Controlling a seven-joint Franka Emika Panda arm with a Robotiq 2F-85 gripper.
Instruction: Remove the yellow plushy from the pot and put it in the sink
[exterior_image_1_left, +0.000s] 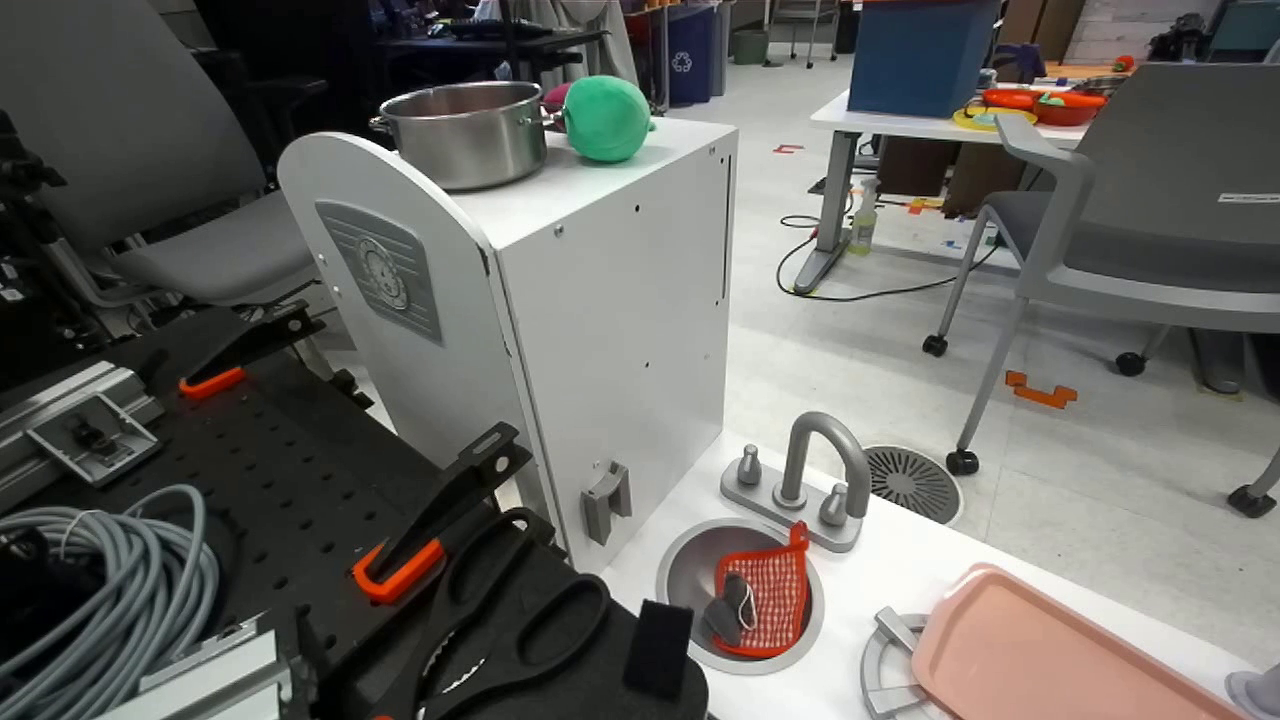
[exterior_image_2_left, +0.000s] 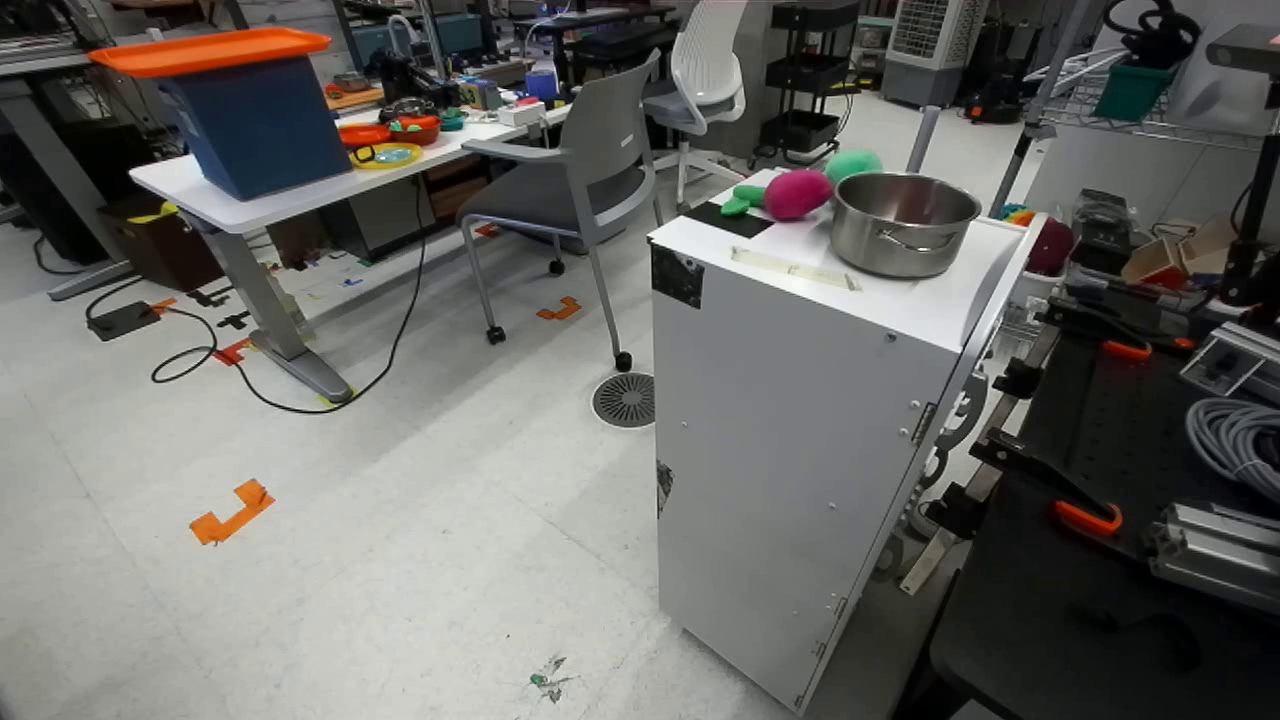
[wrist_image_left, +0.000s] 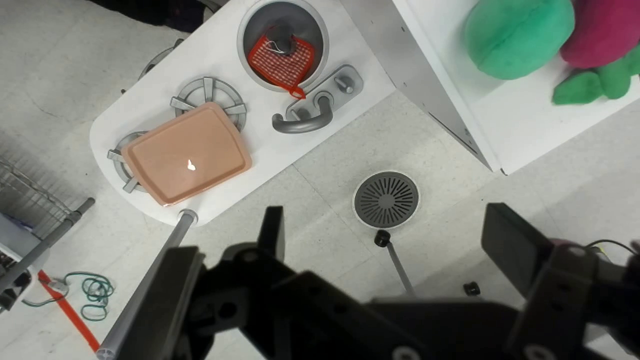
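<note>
White cabinet (exterior_image_1_left: 630, 290): the raised level; in the wrist view its top fills the corner toward one and two o'clock.
Steel pot (exterior_image_2_left: 905, 230): upright on that top in both exterior views, outside the wrist view; I judge it past the upper edge there, between twelve and one o'clock from the gripper (wrist_image_left: 387, 230).
Sink (wrist_image_left: 257, 27): on the lower level, well apart, at eleven o'clock from the jaws.
Green ball (wrist_image_left: 520, 37): one o'clock from the jaws, just beside the pot, so a fair guide for the reach.
Jaws: spread wide, nothing between them, seen against the floor (wrist_image_left: 320, 235) and not lined up with the pot.
Yellow plushy: hidden in every view; going by the task, inside the pot, hence likewise between twelve and one; its long axis cannot be told.
</note>
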